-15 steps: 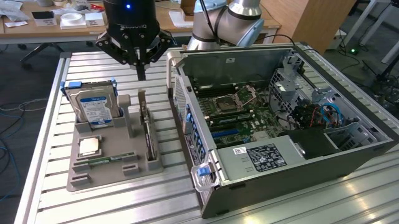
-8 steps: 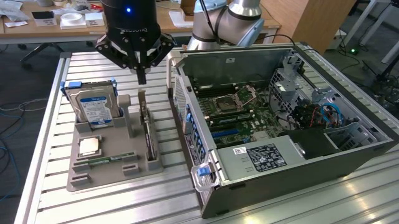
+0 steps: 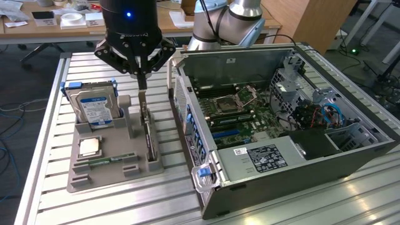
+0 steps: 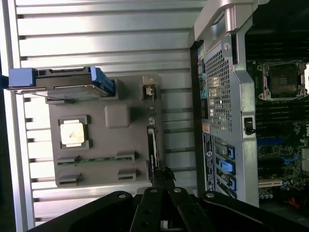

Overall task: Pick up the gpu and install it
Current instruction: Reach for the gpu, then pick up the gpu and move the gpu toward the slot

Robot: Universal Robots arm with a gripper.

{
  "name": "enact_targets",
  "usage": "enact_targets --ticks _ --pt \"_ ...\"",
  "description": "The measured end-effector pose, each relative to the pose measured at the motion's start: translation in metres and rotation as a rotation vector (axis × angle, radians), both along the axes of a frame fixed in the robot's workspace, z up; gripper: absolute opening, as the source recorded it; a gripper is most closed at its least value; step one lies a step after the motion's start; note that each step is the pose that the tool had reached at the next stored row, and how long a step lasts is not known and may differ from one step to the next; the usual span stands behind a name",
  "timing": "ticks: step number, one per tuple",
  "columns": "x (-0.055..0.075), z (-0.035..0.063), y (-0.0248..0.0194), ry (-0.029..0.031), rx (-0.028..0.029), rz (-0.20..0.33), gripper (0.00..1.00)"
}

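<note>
The hand [image 3: 142, 85] [image 4: 161, 173] is hanging with its fingers pointing down, just over the gpu [image 3: 149, 138] [image 4: 152, 142]. The two fingers are standing very close together, so the opening is narrow. The fingertips are reaching the top of the card's pale bracket end, but they are not pinching it, only meeting above it.

The gpu is standing on its long edge in a slot of the grey holder [image 3: 112, 176] [image 4: 113, 171], on the holder's side nearest to the computer case [image 3: 293, 176] [image 4: 234, 101]. The card is sitting upright and is not lifted out.

In the same holder, toward the exterior view's left, a hard drive [image 3: 95, 108] [image 4: 63, 81] with blue side rails is standing upright. A square processor [image 3: 91, 147] [image 4: 73, 133] is lying flat beside it, and a narrow green memory stick [image 3: 110, 160] [image 4: 96, 159] is lying near the processor.

The holder is resting on the slatted metal counter [image 3: 112, 206] [image 4: 96, 43]. The case is lying just beside the holder, at the exterior view's right, with its side open, and the green motherboard [image 3: 233, 112] is showing inside it.
</note>
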State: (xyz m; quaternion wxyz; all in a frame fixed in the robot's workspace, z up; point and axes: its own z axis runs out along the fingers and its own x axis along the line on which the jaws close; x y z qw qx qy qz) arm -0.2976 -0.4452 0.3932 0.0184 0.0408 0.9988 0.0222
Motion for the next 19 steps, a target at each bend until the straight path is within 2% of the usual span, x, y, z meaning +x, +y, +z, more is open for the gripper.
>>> enact_targets --ticks 8,19 --pt "-0.0099 -0.0001 -0.003 0.0 0.0 0.0 0.11" --pt "-0.0103 -0.0001 -0.003 0.0 0.0001 0.0 0.11"
